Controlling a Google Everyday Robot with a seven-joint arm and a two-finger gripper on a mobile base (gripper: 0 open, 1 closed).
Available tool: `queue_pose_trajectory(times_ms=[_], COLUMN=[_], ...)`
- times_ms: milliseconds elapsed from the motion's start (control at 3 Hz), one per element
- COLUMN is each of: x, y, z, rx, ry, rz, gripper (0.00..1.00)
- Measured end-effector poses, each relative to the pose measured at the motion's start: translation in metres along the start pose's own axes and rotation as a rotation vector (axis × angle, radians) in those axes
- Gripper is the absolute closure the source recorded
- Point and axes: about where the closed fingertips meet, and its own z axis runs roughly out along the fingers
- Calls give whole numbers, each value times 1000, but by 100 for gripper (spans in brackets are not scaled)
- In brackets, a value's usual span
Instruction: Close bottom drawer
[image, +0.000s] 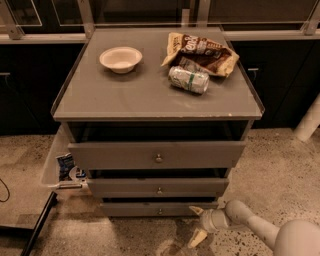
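Bottom drawer (134, 209) sits just left of gripper, lowest on cabinet (150, 102). Its long axis runs left-right, front w/ small knob faces camera (dark gap above it). Gripper (197, 225) is low by drawer's right end, fingers spread apart, nothing betw. them.

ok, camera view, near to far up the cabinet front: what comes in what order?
Gripper, open, low right near the floor → bottom drawer → middle drawer → top drawer → can on top.
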Motion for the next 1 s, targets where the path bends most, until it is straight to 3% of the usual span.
queue_pose_trajectory(times_ms=[667,1000], x=[-20,-33], y=[49,68], z=[-54,-77], rx=[-46,-55], ry=[49,35], rz=[-102,-150], gripper=[0,0])
